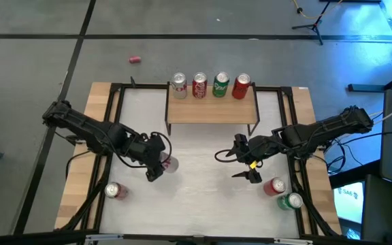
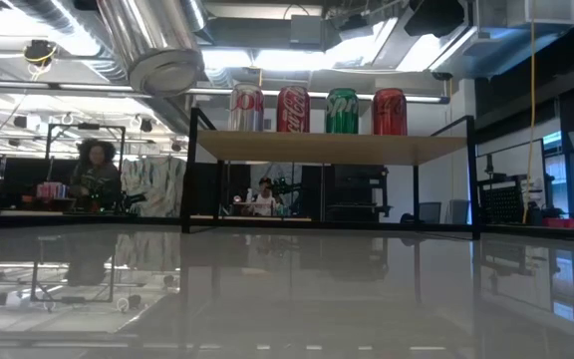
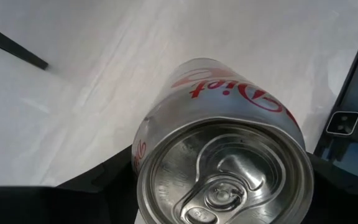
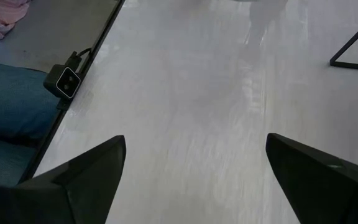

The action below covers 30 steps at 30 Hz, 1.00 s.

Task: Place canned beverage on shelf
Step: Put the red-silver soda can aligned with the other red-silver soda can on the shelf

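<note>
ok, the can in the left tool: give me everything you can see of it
The Diet Coke can is silver aluminium with red script, its top and pull tab intact, so it looks unopened. It sits between the fingers of the left tool, over the white table in front of the shelf. It is lifted off the table. No dents show.

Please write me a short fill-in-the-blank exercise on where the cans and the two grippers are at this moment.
1. The shelf carries ____ upright cans in a row.
2. The left gripper is closed around a ____ Coke can.
3. The right gripper hovers over the table with its jaws ____ and nothing between them.
4. The green can on the table lies near the ____ arm.

Missing words: four; Diet; open; right
</note>
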Motion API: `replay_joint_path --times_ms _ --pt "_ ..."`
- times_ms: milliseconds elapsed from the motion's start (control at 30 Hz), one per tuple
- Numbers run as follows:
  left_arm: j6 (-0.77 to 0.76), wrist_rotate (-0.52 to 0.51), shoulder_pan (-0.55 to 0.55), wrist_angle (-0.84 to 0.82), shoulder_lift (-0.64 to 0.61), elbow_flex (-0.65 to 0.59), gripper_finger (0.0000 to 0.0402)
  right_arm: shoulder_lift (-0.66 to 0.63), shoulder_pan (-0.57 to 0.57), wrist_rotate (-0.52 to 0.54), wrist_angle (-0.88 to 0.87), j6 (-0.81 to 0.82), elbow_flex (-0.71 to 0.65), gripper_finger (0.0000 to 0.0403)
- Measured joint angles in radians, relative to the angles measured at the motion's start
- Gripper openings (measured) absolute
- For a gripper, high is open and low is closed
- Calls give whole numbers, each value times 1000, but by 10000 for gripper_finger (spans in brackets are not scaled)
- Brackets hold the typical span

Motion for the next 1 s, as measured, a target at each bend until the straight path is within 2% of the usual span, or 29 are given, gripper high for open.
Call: replay_joint_path --times_ms 500,767,1000 --pt "3 1 20 24 0 0 280 0 0 0 0 0 0 383" --pt "146 9 92 137 0 4 280 0 0 0 0 0 0 383" --pt "285 -14 169 139 1 100 280 0 0 0 0 0 0 383"
